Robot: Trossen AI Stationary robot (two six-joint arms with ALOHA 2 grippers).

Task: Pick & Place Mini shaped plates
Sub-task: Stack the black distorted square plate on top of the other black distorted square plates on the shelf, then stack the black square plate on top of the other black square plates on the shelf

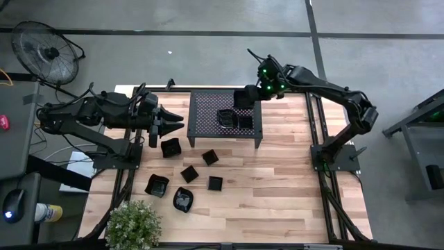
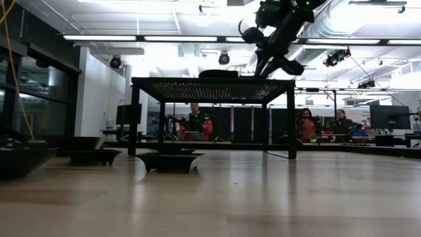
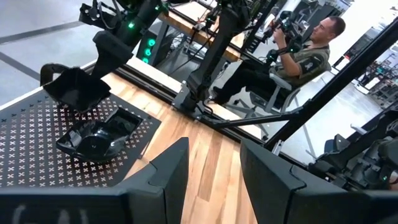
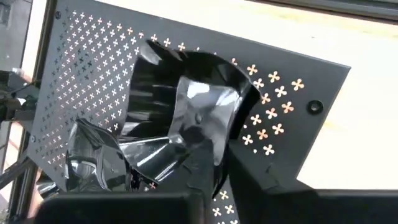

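Above a wooden tabletop (image 1: 277, 167), the right gripper (image 1: 244, 97), jaws pinching a mini plate (image 4: 186, 118), nears release onto the rack (image 1: 208, 114); left gripper (image 1: 173, 123) waits, parted, empty.

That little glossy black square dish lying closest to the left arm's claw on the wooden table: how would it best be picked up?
Probably by one raised side wall of the glossy black square dish, coming straight down from above. It sits upright and open, apart from the other dishes, so the left gripper could slip one finger inside the rim and one outside.
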